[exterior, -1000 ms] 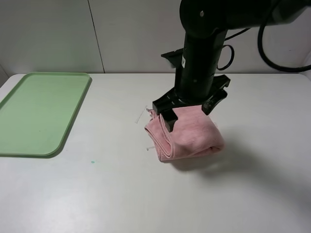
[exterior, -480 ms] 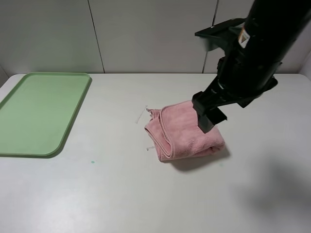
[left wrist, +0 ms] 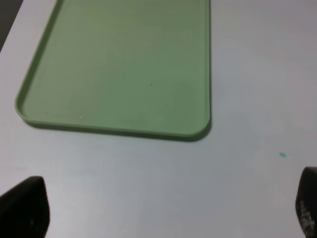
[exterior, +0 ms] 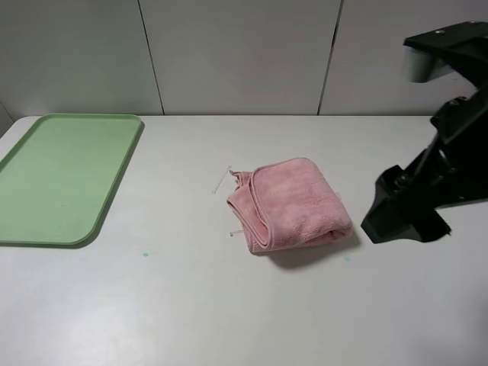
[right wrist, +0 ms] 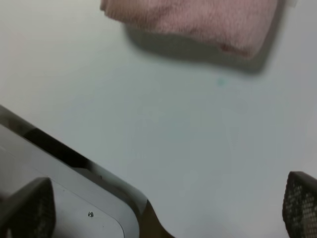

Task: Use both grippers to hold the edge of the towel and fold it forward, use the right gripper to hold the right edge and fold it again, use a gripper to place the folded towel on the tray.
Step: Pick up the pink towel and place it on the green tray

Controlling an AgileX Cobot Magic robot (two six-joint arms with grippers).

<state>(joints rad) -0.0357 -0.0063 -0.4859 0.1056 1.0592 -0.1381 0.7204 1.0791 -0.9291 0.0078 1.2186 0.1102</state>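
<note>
The pink towel (exterior: 291, 204) lies folded in a thick bundle in the middle of the white table, with nothing touching it. It also shows in the right wrist view (right wrist: 198, 20). The green tray (exterior: 61, 175) sits empty at the far left, and the left wrist view shows it too (left wrist: 119, 64). My right gripper (exterior: 404, 219) hangs open and empty to the right of the towel, apart from it; its fingertips (right wrist: 27, 208) stand wide apart. My left gripper (left wrist: 166, 210) is open and empty over bare table near the tray's front corner; it is out of the exterior high view.
A thin white thread or tag (exterior: 221, 181) lies by the towel's left back corner. A small green speck (exterior: 146, 255) marks the table between tray and towel. The table's edge and a grey base (right wrist: 74, 203) show in the right wrist view.
My right arm was over the towel; it has risen and swung away to the right, leaving the towel folded on the table. The towel and tray have not moved.
</note>
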